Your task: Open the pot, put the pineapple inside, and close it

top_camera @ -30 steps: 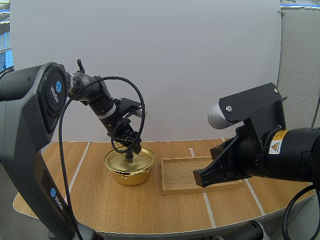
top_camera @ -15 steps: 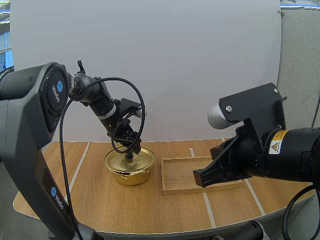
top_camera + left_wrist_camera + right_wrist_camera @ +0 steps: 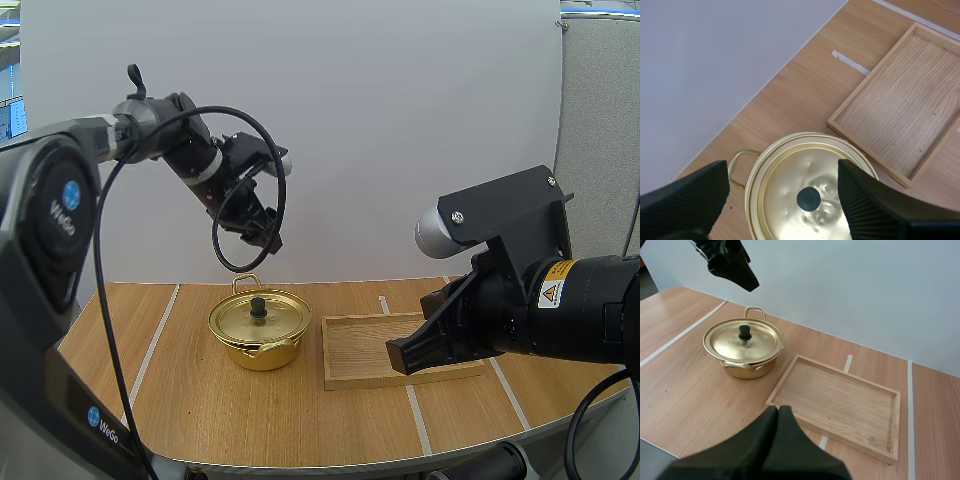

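Left gripper (image 3: 264, 232) hovers well above the pot (image 3: 262, 350), fingers (image 3: 865, 205) spread and empty, lined up over the knob (image 3: 808, 198), having let go of the lid (image 3: 743, 341), pot closed on the bench (image 3: 300, 420) beside the wooden tray (image 3: 840, 400); right gripper (image 3: 777, 412) clenched empty, idle.

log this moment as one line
left gripper open above lid | lid on pot | right gripper shut near tray
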`<action>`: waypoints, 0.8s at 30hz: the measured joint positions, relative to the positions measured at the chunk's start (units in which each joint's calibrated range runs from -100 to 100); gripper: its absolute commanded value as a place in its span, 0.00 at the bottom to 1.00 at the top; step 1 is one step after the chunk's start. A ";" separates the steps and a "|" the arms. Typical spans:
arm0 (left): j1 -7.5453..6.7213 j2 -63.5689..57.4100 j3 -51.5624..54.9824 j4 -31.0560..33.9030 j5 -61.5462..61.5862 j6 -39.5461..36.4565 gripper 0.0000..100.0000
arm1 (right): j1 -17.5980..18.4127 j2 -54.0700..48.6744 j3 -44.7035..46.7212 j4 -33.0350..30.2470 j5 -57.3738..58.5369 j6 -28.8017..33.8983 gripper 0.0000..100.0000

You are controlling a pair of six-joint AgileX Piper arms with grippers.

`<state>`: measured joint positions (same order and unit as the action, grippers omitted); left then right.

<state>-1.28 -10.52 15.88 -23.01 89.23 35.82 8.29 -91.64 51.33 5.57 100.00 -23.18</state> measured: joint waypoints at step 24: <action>0.00 11.58 2.26 2.54 7.33 -1.22 1.00 | 0.00 0.00 0.00 0.00 0.00 0.00 0.00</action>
<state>-1.28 1.06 18.14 -20.47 96.56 34.60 8.29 -91.64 51.33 5.57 100.00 -23.18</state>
